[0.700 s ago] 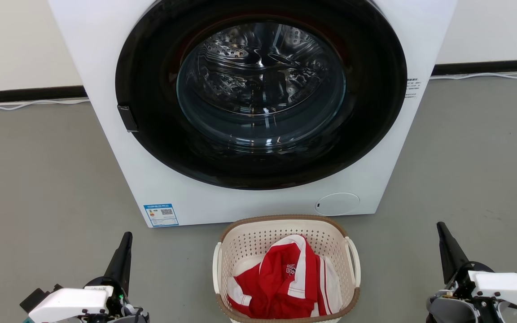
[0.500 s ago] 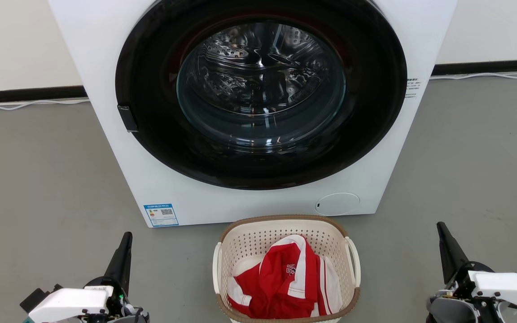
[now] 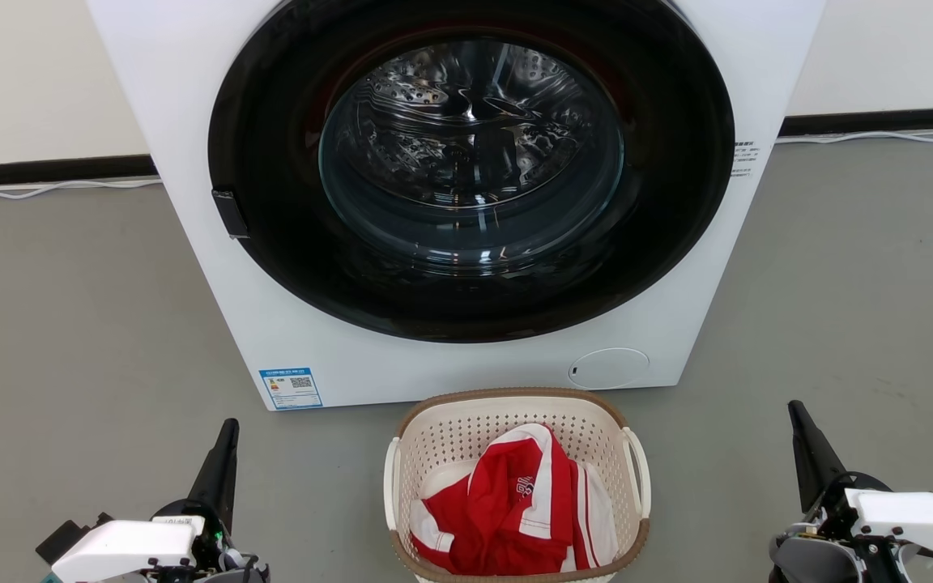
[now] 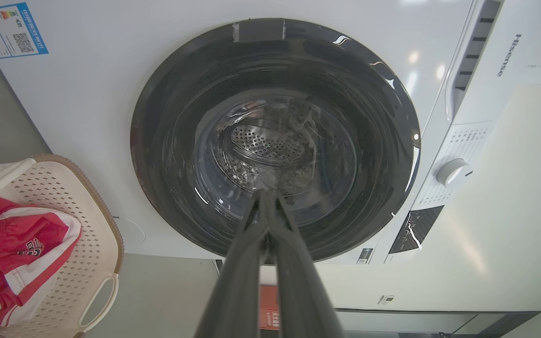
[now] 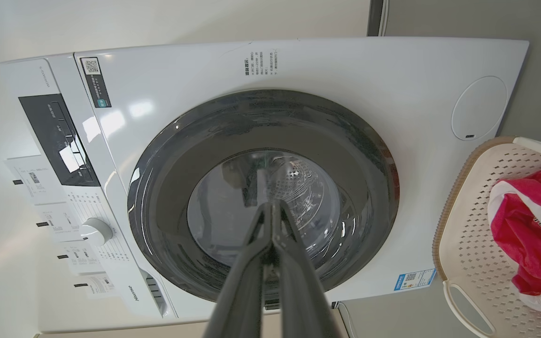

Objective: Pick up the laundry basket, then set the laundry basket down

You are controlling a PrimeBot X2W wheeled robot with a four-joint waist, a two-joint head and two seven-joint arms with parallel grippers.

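Holding red-and-white cloth [image 3: 507,506], the cream perforated brown-rimmed laundry basket [image 3: 466,429] sits between closed left claw [image 3: 227,433] and closed right claw [image 3: 797,413].

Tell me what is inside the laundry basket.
A crumpled red and white garment lies inside the laundry basket, filling its near part. The perforated far wall shows bare; the floor under the cloth is hidden.

Small cream laundry basket [image 3: 450,441]: perforated walls, brown woven-look rim, white loop handle on each side. Upright on grey floor [image 3: 110,324], just in front of white washing machine [image 3: 215,121], below its door. Red-and-white garment [image 3: 507,510] crumpled inside.
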